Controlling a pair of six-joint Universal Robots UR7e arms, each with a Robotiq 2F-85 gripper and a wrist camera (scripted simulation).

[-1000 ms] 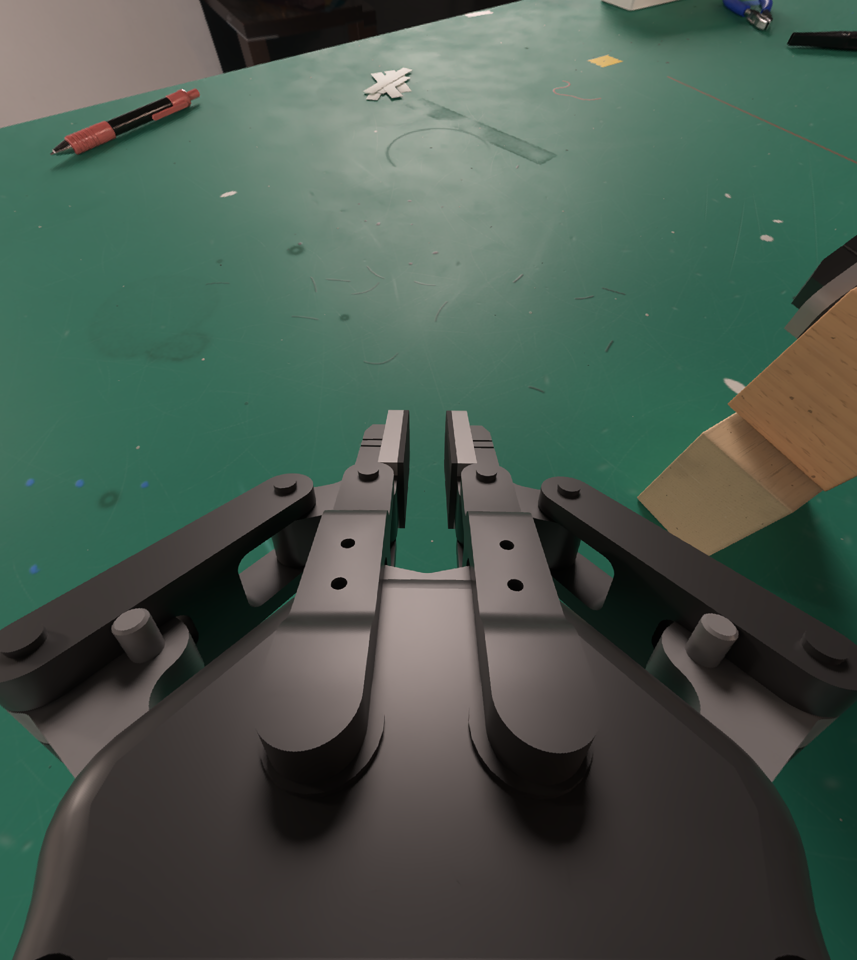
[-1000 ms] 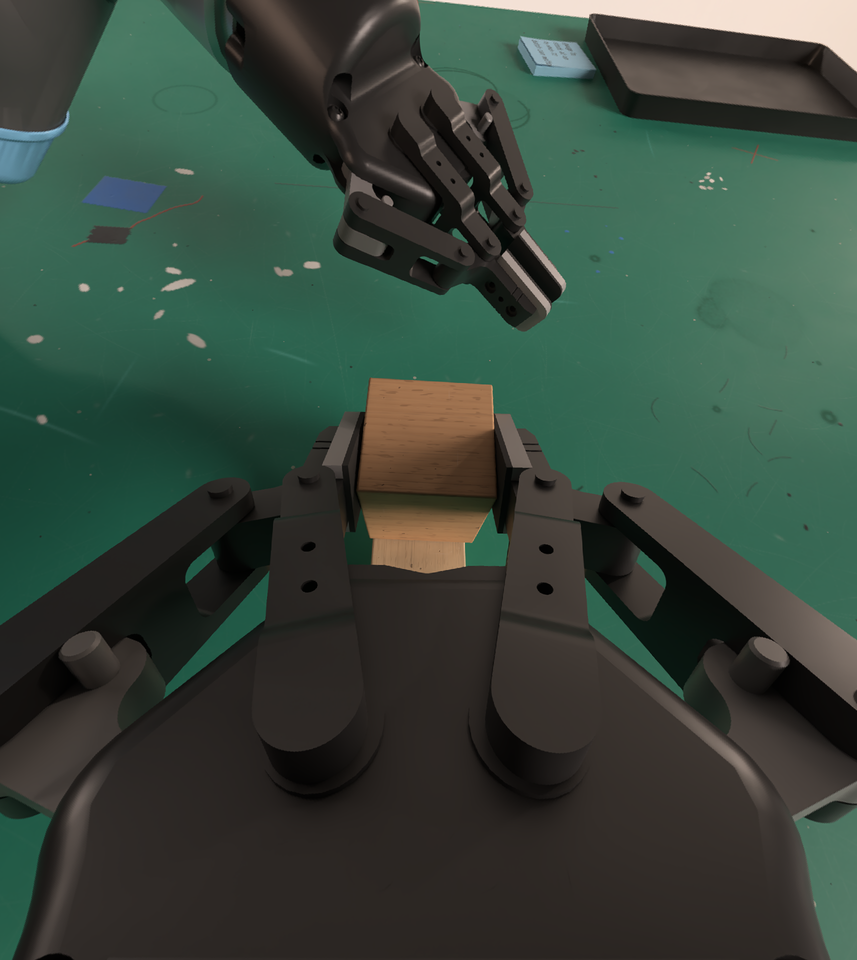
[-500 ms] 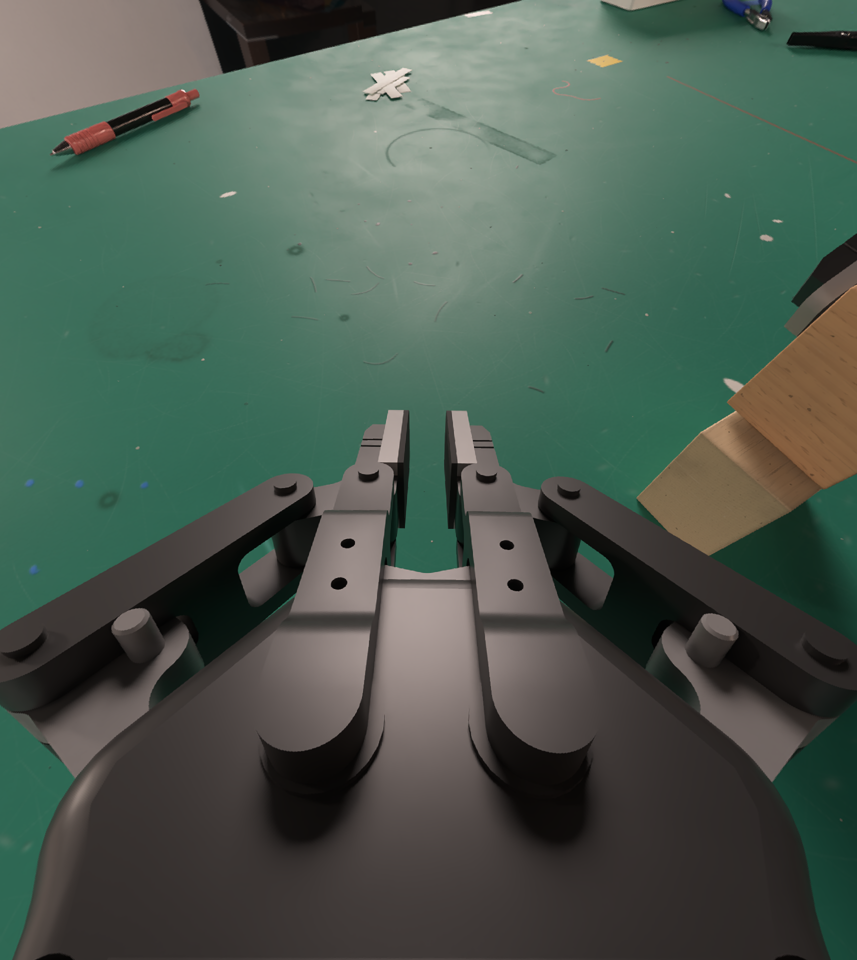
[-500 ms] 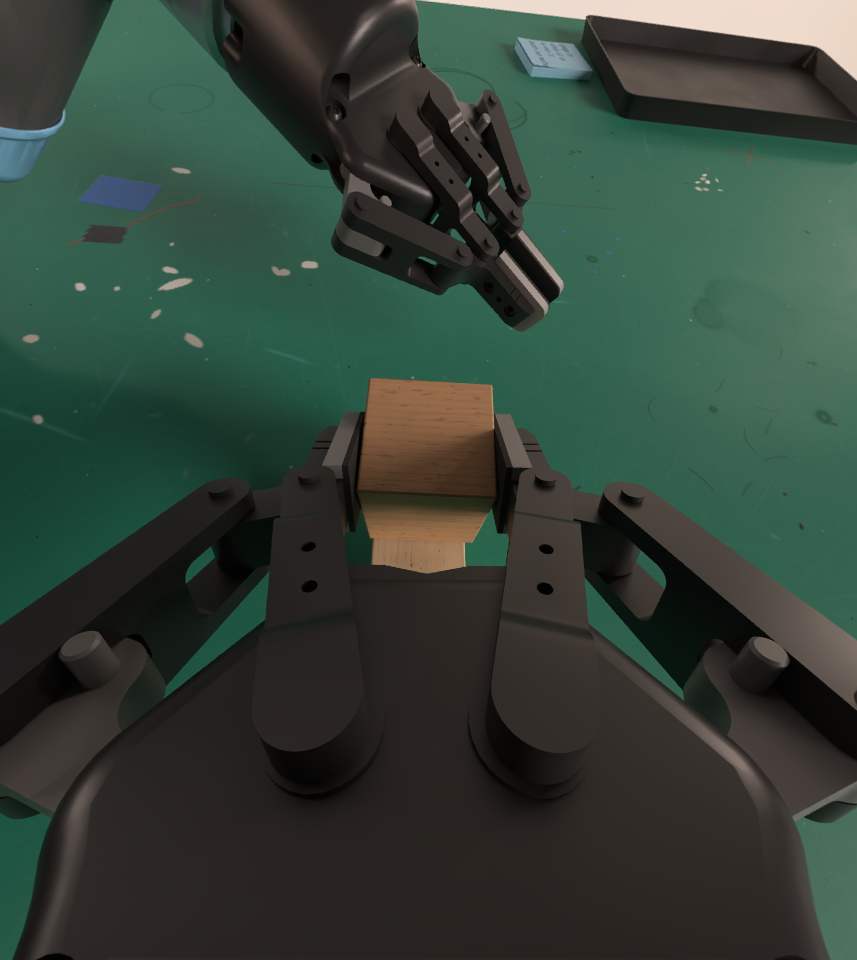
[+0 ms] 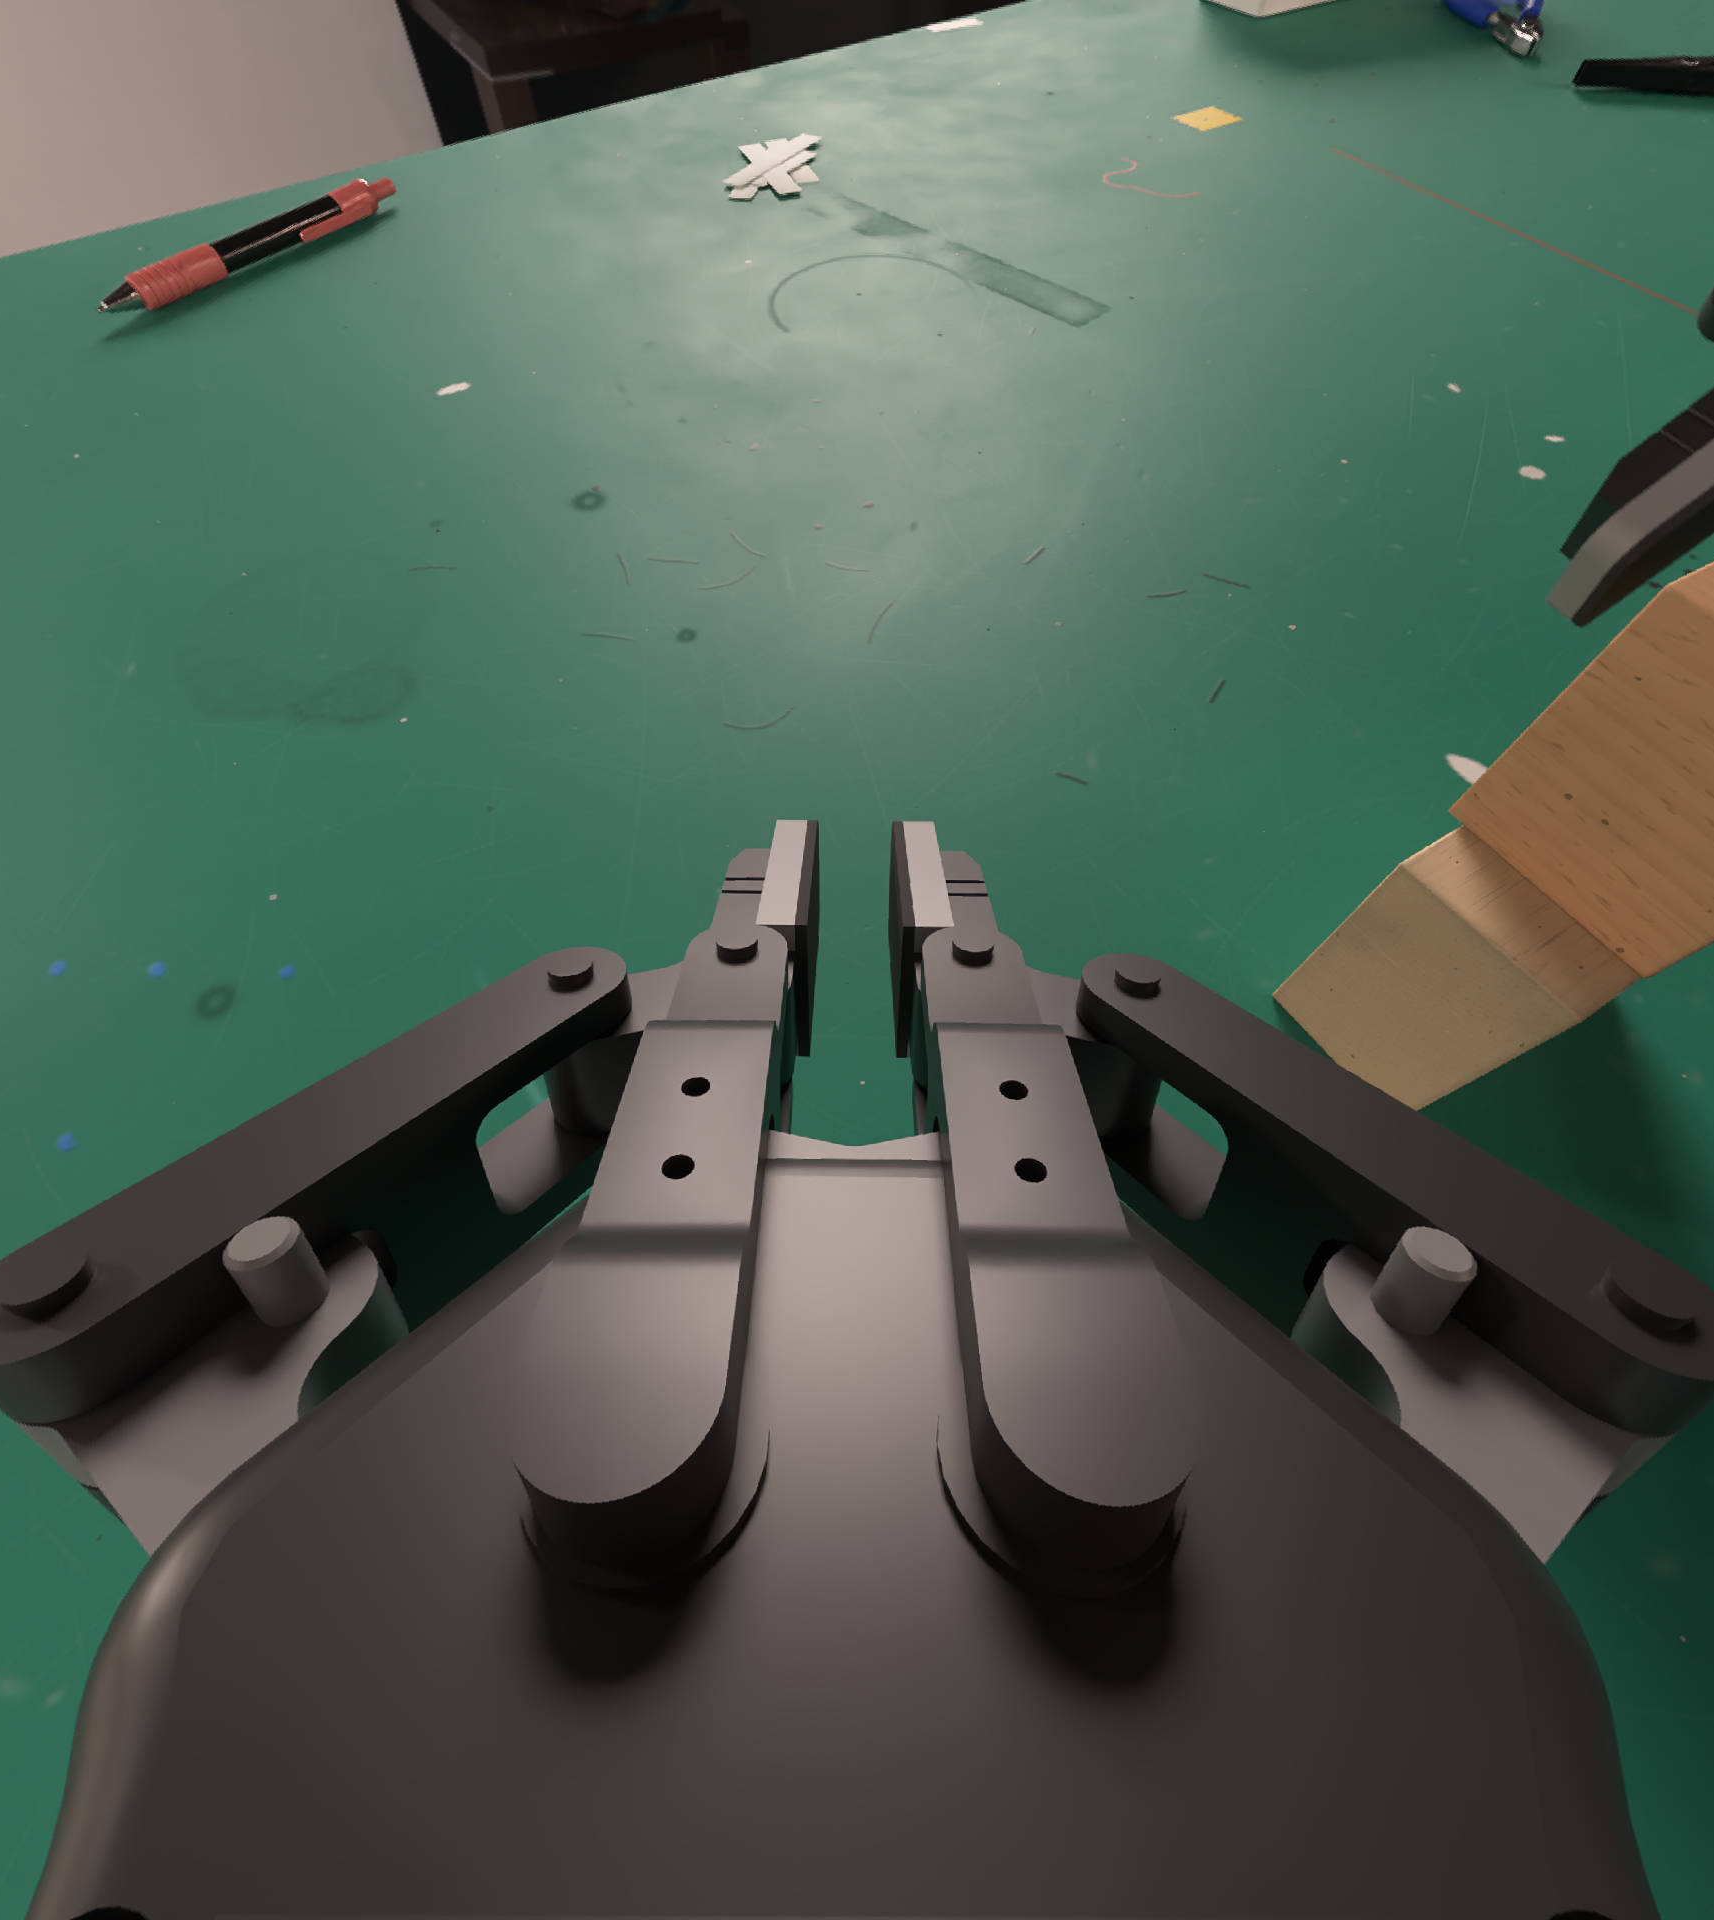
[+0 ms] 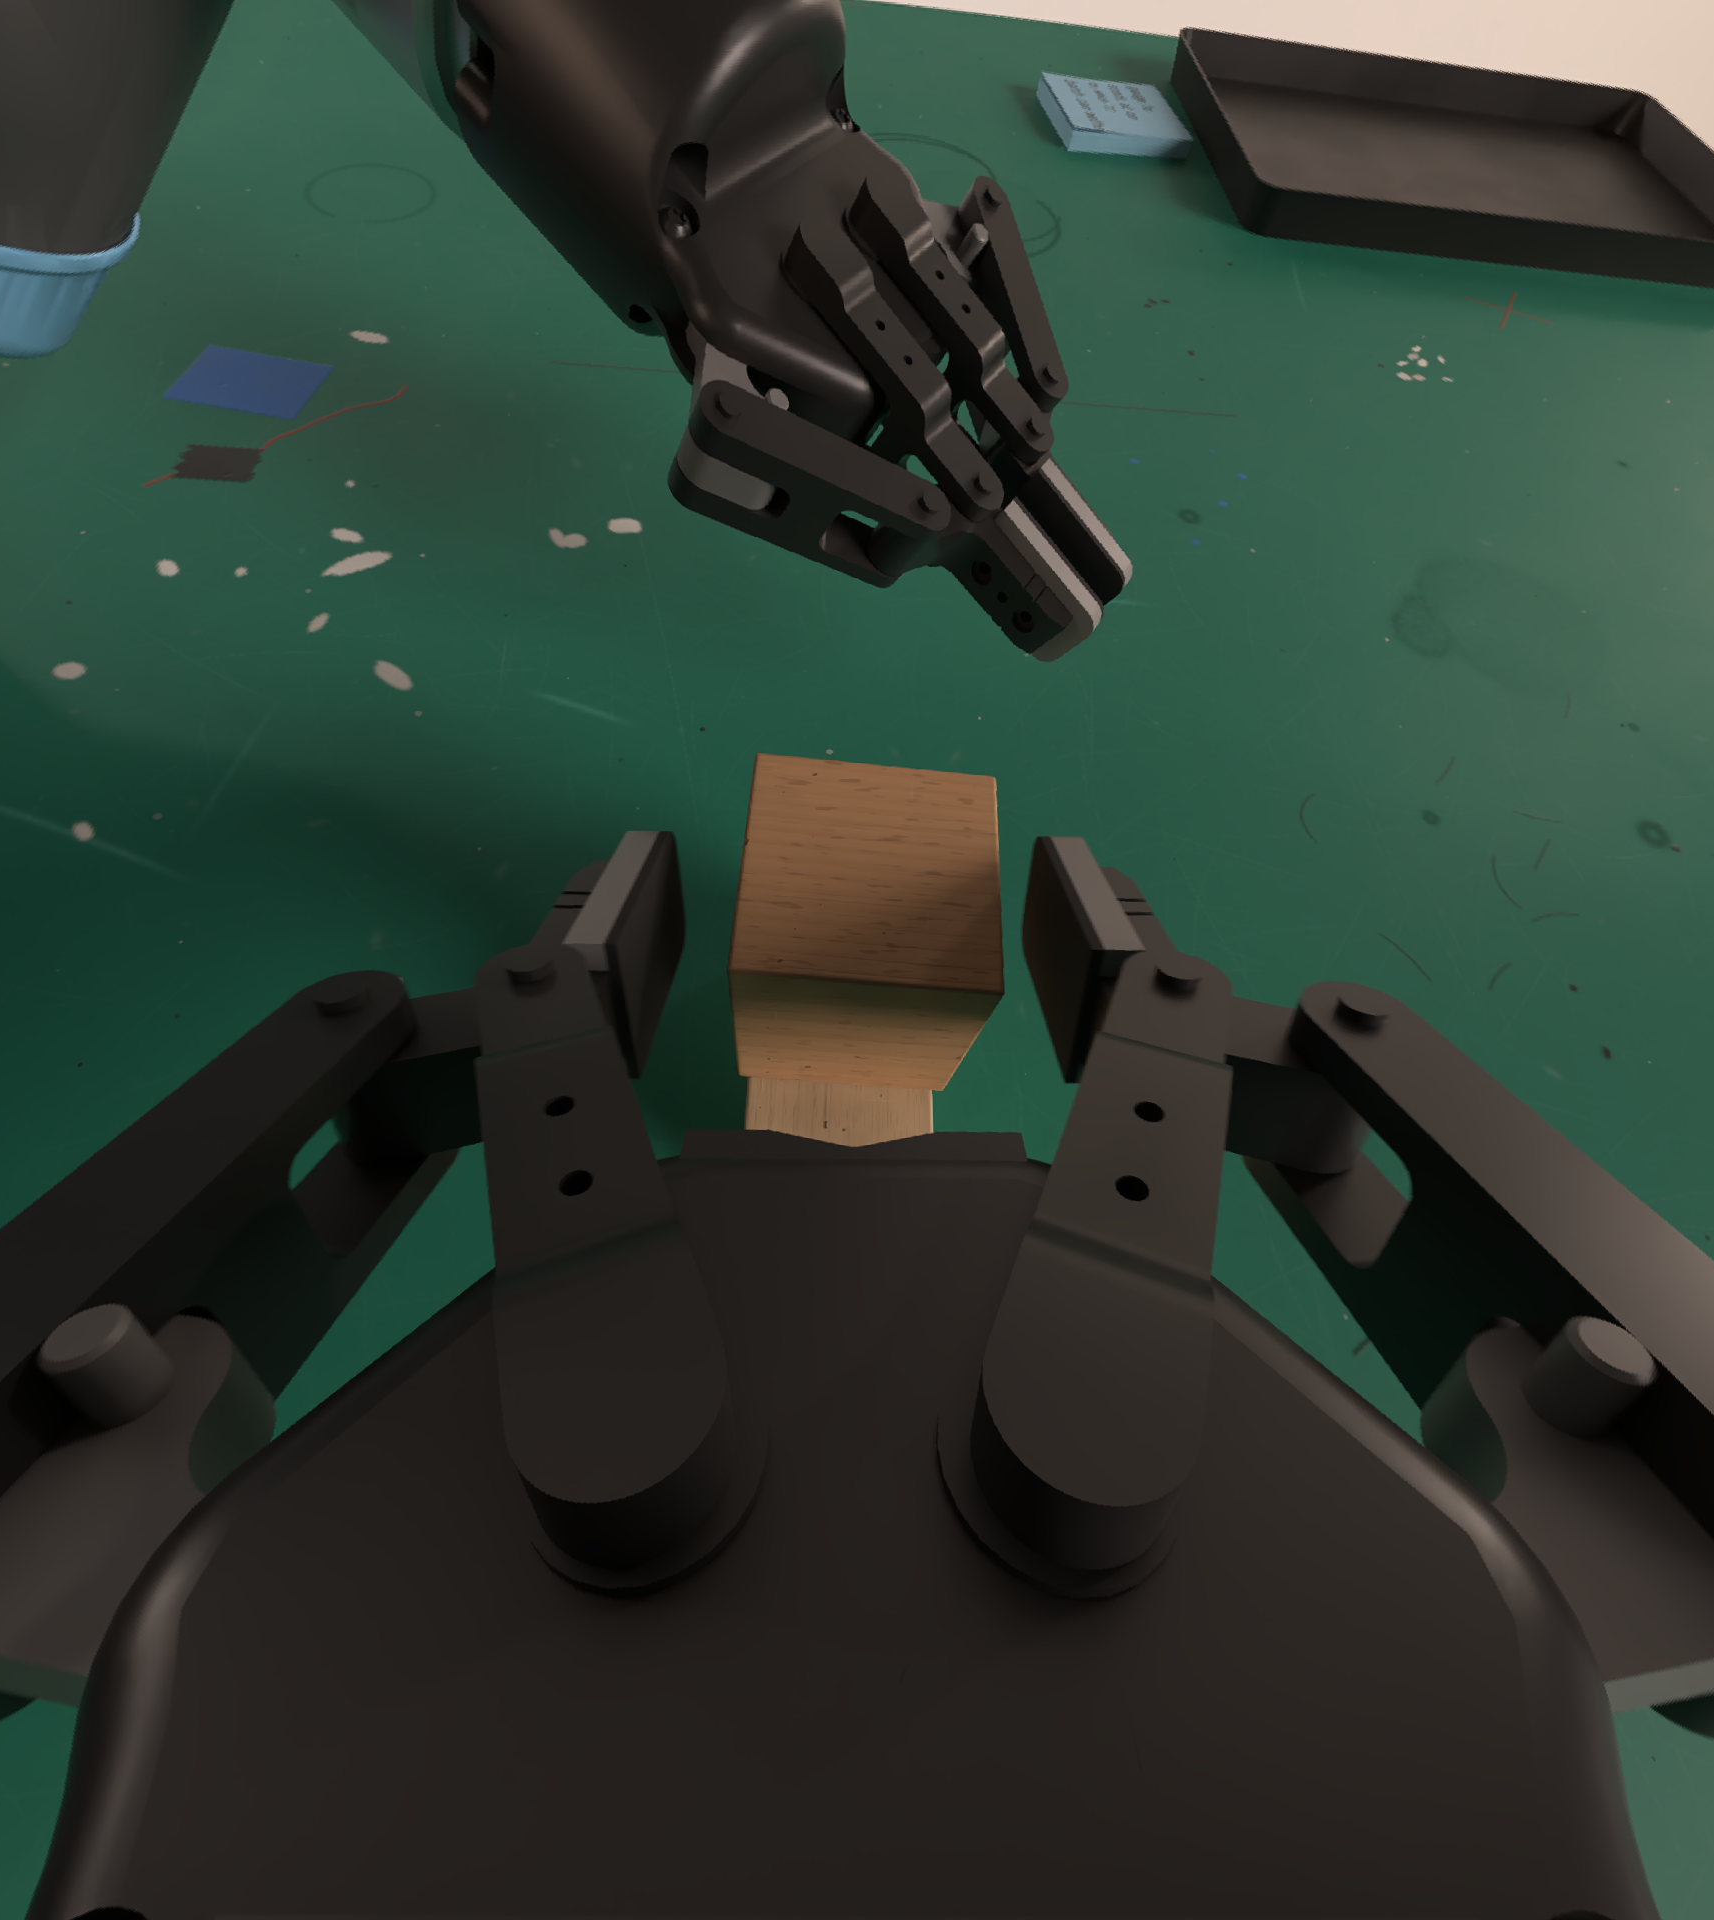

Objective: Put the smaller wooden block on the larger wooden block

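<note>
Right pincer (image 6: 853, 925) now apart; pale block (image 6: 837, 1110) seemingly half-hidden.

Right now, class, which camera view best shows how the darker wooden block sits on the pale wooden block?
The left wrist view: from the side, the darker wooden block rests on the pale wooden block. The right wrist view looks down over the darker block, between the open right hand, hiding most of the pale block.

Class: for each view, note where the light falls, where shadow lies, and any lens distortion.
Left wrist view: a pale sheen on the far table; the blocks lean, stretched by the wide lens at the frame edge. Right wrist view: dimmer, a broad shadow across the table's left side, the top block half shaded.
</note>
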